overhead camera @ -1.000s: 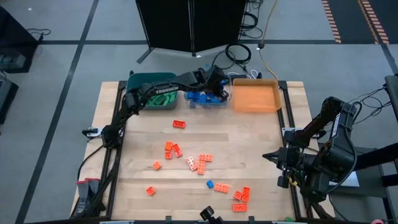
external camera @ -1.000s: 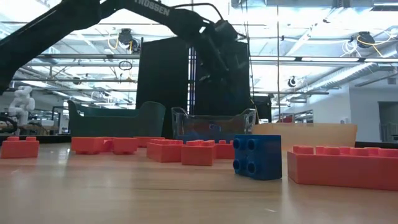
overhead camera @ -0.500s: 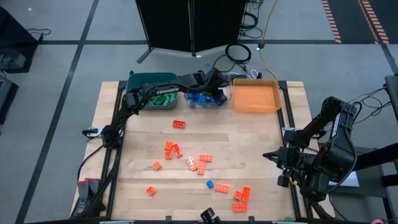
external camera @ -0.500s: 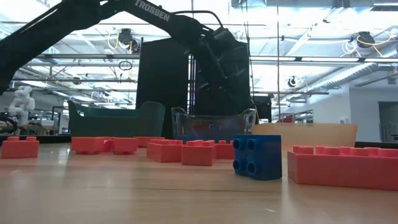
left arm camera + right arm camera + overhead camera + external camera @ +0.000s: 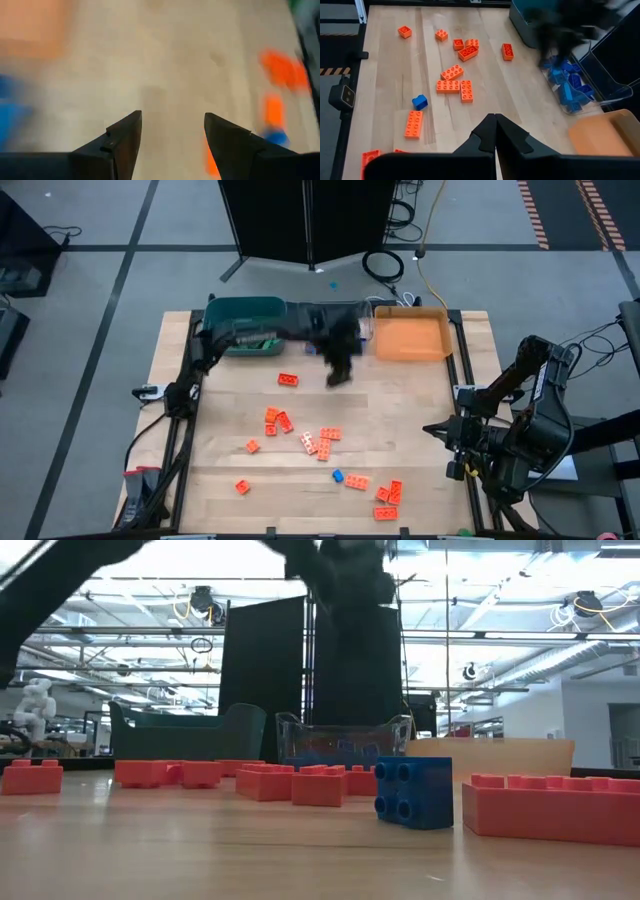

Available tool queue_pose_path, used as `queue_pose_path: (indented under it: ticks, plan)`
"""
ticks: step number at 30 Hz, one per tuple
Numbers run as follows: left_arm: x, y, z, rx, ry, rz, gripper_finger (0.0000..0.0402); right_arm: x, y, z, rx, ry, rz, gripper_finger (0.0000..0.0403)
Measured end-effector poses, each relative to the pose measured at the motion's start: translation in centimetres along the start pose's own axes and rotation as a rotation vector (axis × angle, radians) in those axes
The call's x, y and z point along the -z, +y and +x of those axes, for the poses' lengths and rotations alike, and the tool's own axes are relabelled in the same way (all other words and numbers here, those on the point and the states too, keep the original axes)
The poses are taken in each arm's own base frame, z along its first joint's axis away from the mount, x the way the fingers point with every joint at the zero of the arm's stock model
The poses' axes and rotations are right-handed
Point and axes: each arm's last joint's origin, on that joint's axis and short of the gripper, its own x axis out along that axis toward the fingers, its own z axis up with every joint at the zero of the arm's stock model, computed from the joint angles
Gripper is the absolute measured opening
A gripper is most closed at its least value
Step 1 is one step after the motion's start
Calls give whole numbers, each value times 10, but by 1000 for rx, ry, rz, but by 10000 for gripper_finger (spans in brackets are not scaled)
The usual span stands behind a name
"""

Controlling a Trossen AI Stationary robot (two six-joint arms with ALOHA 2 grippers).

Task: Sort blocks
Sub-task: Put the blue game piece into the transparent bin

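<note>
Between two picks: left arm empty, jaws apart, over the far-middle desk.

Nearest to me on the desk [image 5: 420, 395] lie the unsorted blocks [image 5: 325, 442]: many orange-red ones scattered across the middle and near right, and one single blue block [image 5: 337, 476] among them. At the right edge my right gripper [image 5: 495, 118] waits with its jaws together, holding nothing. Farther on, my left gripper [image 5: 171, 131] hangs over bare wood just in front of the bins, blurred, its jaws apart with nothing between them. At the far edge stand the teal bin [image 5: 245, 308], the clear bin [image 5: 592, 80] with blue blocks in it, and the orange bin [image 5: 410, 335]. I judge the sorting is partly done. The next move calls for lowering the left jaws over one block, perhaps the blue one, and squaring them to its sides.
</note>
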Motion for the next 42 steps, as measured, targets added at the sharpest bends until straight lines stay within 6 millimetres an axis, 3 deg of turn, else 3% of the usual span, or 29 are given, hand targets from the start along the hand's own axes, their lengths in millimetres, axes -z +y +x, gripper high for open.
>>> queue_pose_path:
  ticks: [9, 13, 18, 28, 42]
  plan:
    - [14, -158, 39, 182, 117, 582, 220, 0, 0, 0, 0, -1, 7, 0]
    - [22, -195, 54, 178, 118, 749, 221, 0, 0, 0, -4, -1, 13, 0]
    - [32, -202, 76, 181, 113, 774, 221, -1, 1, 0, -8, -4, 19, 0]
    - [65, -186, 114, 184, 167, 744, 221, -1, 3, 0, -21, -5, 60, 0]
    - [80, -201, 137, 252, 57, 703, 221, -1, 3, 0, -23, -5, 63, 0]
